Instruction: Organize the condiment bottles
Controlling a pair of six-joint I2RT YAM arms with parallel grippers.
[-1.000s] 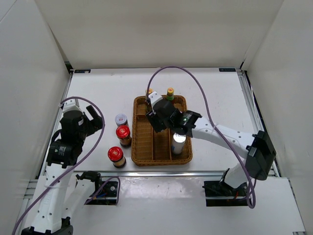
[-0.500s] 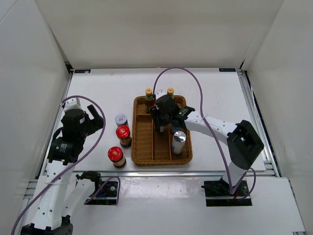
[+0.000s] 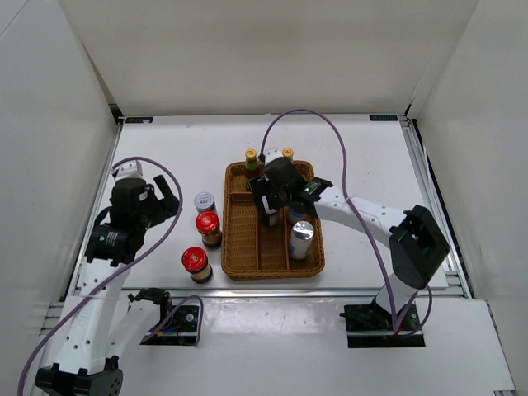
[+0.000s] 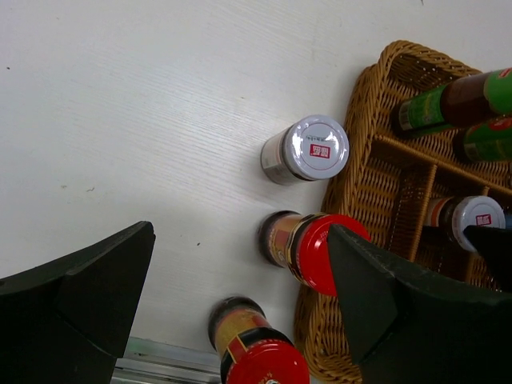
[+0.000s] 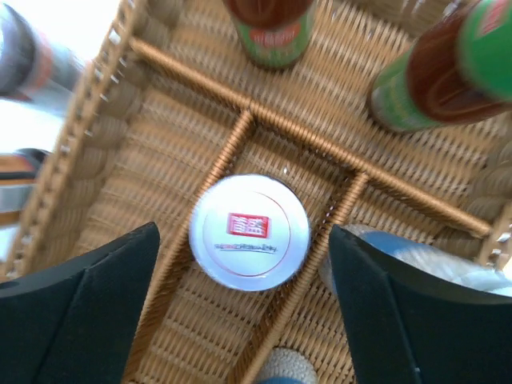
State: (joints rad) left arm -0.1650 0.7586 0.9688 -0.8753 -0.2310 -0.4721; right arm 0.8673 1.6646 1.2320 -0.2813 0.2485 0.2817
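**Operator:** Entry, right arm. Where is my pincer?

**Observer:** Your right pincer (image 5: 244, 240) hangs over the wicker tray (image 5: 88, 152), fingers spread wide and gripping nothing. Directly below it, between the fingers but clear of both, a grey-lidded jar (image 5: 250, 230) stands upright in the middle compartment, close to the cross divider. Beyond that divider, in the far compartment, a green bottle (image 5: 272, 24) stands beside a second green bottle (image 5: 428, 80). A silver-topped cylinder (image 3: 302, 239) stands in the right compartment, toward the near end.

**Operator:** And the left side?

**Observer:** Your left pincer (image 4: 240, 236) is also wide and empty, held above the table (image 4: 120, 96) to the left of the tray. Under it, in a row along the tray's left wall:
- A second grey-lidded jar (image 4: 316, 148) is farthest from you, just beside the wall.
- A red-lidded jar (image 4: 320, 252) is close against the same wall; I cannot tell whether it touches.
- Another red-lidded jar (image 4: 260, 364) is nearest the table's front edge.

All three are upright and outside the tray.
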